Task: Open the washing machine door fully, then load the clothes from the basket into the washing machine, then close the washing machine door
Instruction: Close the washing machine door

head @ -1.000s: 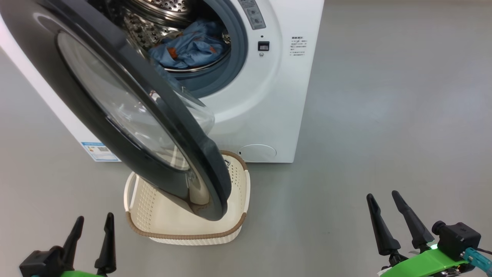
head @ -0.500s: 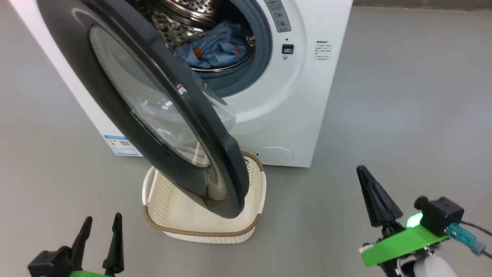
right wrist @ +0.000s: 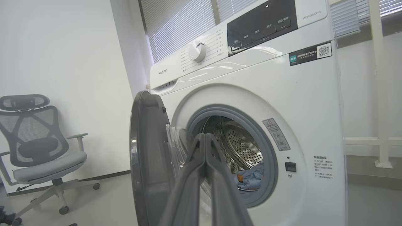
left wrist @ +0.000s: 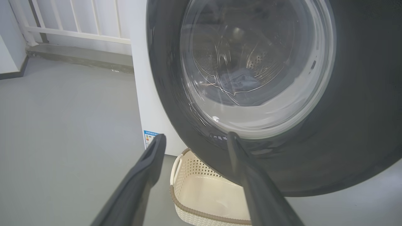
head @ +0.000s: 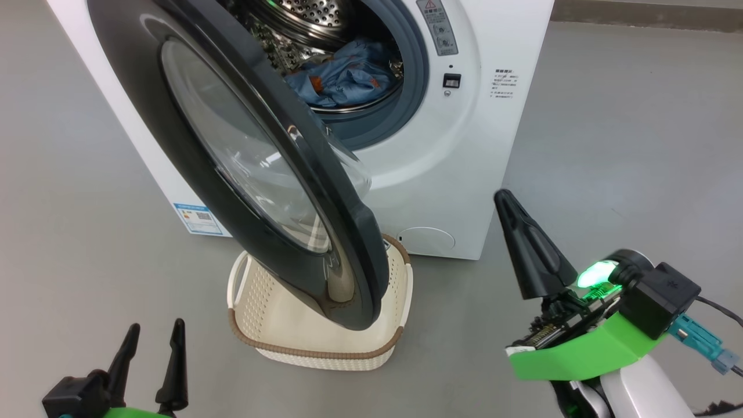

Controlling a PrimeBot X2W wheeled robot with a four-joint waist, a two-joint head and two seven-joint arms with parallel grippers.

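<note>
Raising our right end effector (head: 502,196), fingers now pressed together; left end effector (head: 157,324) spread.
Clothes (head: 348,78) lie inside the washing machine (head: 464,174).

Blue clothes (head: 342,81), cream basket (head: 264,290), black-rimmed door (head: 136,87)

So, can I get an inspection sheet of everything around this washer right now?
Surface: grey floor.
Job's things: door open, hanging over the basket; blue clothes inside the washer; no clothes visible in basket.
Clutter: nothing seen.
Grippers: left fingers open, empty; right fingers shut, empty, raised toward the washer.
Cables: black cable with teal plug at right wrist.
Surroundings: office chair, blinds.
</note>
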